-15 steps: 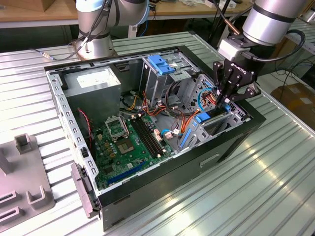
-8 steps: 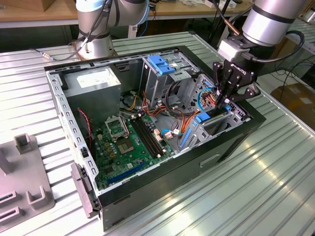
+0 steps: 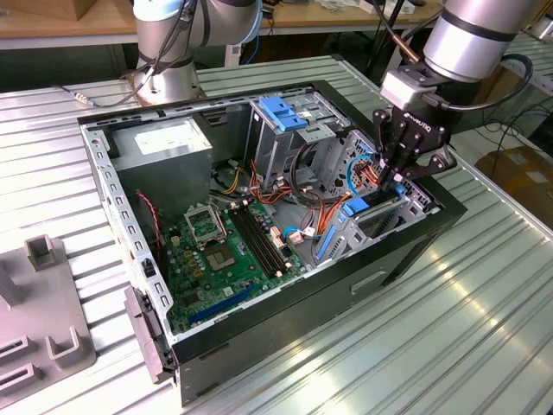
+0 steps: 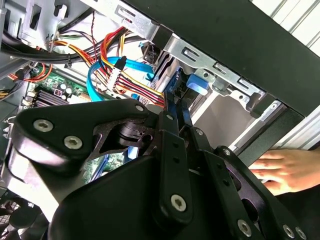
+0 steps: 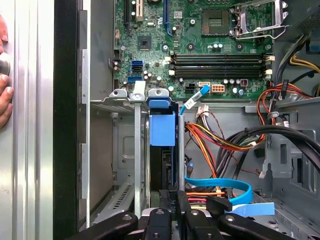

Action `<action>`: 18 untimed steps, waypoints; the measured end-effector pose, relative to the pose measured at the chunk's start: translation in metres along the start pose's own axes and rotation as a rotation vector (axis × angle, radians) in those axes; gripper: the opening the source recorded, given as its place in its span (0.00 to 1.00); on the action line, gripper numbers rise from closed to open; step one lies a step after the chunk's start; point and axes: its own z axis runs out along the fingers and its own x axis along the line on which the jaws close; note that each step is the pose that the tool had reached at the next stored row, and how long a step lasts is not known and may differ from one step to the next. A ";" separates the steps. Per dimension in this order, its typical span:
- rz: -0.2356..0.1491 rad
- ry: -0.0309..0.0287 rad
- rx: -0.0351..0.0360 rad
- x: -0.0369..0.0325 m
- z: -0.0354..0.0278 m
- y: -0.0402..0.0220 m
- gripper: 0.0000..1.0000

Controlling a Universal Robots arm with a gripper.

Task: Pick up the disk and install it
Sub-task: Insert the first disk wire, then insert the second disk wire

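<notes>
The jaws (image 3: 396, 177) grip the disk (image 5: 162, 129) edge-on in its bay (stiff, dense, fragile; hold its blue rails).

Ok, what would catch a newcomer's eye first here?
The open computer case on the ribbed metal table, its green motherboard exposed. The gripper reaches into the drive bay at the exterior view's right, at the blue-railed disk. A person's hand rests beside the case.
</notes>
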 end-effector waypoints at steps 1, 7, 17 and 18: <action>0.000 0.0000 0.0012 0.0000 0.0001 0.0003 0.17; 0.000 -0.0054 0.0037 -0.0004 0.0066 0.0027 0.18; 0.000 -0.0049 0.0037 0.0004 -0.0075 0.0031 0.11; 0.000 -0.0049 0.0038 0.0004 -0.0075 0.0031 0.11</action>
